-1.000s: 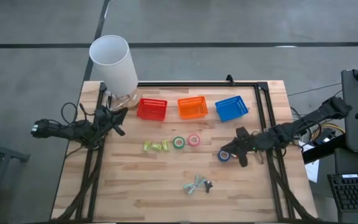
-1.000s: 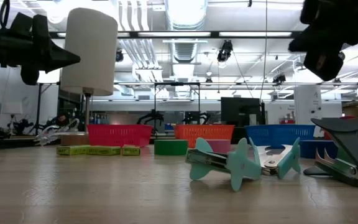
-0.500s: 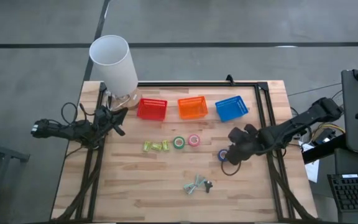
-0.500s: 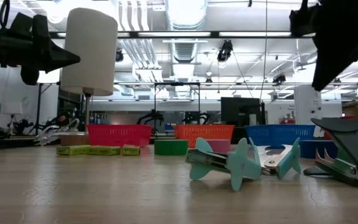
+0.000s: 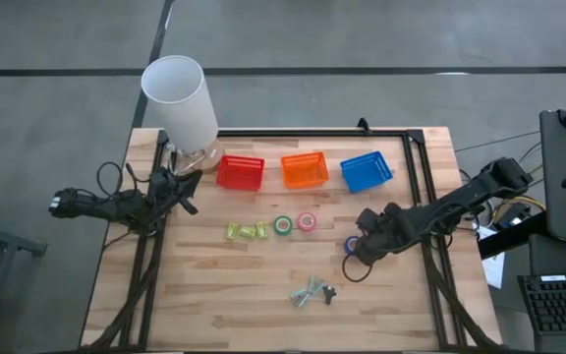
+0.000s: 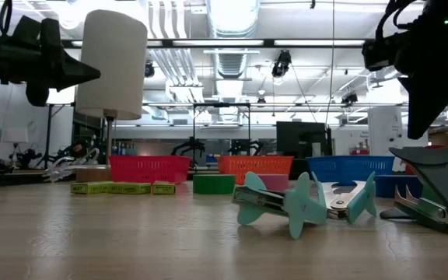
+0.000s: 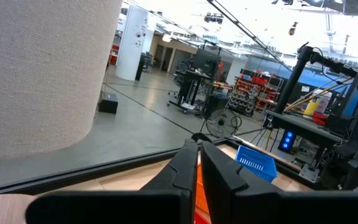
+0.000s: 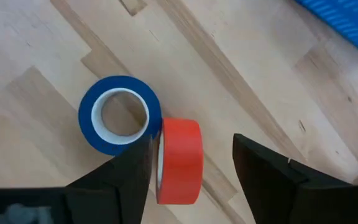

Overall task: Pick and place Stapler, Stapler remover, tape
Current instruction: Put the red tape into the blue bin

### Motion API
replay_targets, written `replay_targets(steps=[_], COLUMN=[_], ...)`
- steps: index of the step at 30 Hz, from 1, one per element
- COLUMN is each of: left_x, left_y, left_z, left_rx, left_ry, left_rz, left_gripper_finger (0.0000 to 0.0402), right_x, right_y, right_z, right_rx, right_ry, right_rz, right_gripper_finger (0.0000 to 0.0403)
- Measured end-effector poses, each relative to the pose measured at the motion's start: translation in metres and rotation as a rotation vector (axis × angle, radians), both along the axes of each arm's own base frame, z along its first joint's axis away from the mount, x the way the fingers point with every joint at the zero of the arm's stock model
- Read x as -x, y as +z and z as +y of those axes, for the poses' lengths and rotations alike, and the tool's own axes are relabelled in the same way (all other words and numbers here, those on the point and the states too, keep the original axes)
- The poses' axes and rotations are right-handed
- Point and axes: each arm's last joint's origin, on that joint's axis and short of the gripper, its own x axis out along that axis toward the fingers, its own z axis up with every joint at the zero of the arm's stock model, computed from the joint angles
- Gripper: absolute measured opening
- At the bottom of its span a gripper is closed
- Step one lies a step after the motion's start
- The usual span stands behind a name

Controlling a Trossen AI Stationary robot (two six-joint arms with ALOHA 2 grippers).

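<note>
While the right gripper (image 5: 354, 251) hangs low over the counter (image 5: 204, 285) in the high view, a sliver of the blue tape roll (image 5: 351, 243) peeks out beside it, the rest hidden under the dark arm. Green tape roll (image 5: 283, 225) and pink tape roll (image 5: 307, 221) lie flat side by side mid-counter, with yellow-green staple boxes (image 5: 247, 231) just to their left. Closer to the front edge sit the teal staple removers (image 5: 308, 292) and a dark one (image 5: 329, 291). Red basket (image 5: 241, 171), orange basket (image 5: 305, 169) and blue basket (image 5: 367, 170) line the back, a white lamp (image 5: 179, 98) at the back left corner. The left gripper (image 5: 187, 192) waits near the lamp.

Low view now: teal removers (image 6: 302, 204) loom in front, the dark remover (image 6: 430, 190) cut off at the edge, the red roll only a sliver behind it.

Left wrist: the lampshade (image 7: 42, 68) fills the left part of the picture, and the left jaws are pressed together, holding nothing.

Right wrist: the jaws are spread wide apart, straddling the red tape roll (image 8: 180, 160), which stands on edge touching the flat-lying blue roll (image 8: 120, 115). Neither jaw grips it yet.
</note>
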Motion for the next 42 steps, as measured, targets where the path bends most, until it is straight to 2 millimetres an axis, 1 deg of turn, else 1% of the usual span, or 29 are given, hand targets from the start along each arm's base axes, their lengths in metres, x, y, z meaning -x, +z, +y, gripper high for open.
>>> replay_targets(steps=[10,20,23,25,31,35,39,42], left_x=[0.000,0.000,0.000,0.000,0.000,0.000,0.000,0.000], left_y=[0.000,0.000,0.000,0.000,0.000,0.000,0.000,0.000], left_z=[0.000,0.000,0.000,0.000,0.000,0.000,0.000,0.000], left_rx=[0.000,0.000,0.000,0.000,0.000,0.000,0.000,0.000], left_ry=[0.000,0.000,0.000,0.000,0.000,0.000,0.000,0.000], left_rz=[0.000,0.000,0.000,0.000,0.000,0.000,0.000,0.000], left_gripper_finger=[0.0024,0.0024,0.0026,0.0025,0.0024,0.0026,0.0023,0.0024], right_x=[0.004,0.001,-0.001,-0.001,-0.003,-0.002,0.004,0.011], right_y=[-0.010,-0.016,-0.020,-0.022,-0.026,-0.026,-0.017,-0.007], right_z=[0.000,0.003,0.004,0.004,0.004,0.003,-0.003,-0.011], right_rx=[-0.027,-0.073,-0.082,-0.079,-0.058,-0.047,-0.015,0.082], right_ry=[-0.045,-0.043,-0.046,-0.038,0.011,0.036,0.010,-0.032], right_rz=[0.047,0.074,0.096,0.106,0.137,0.144,0.151,0.154], right_gripper_finger=[0.0215,0.0211,0.0196,0.0177,0.0097,0.0094,0.0094,0.0094])
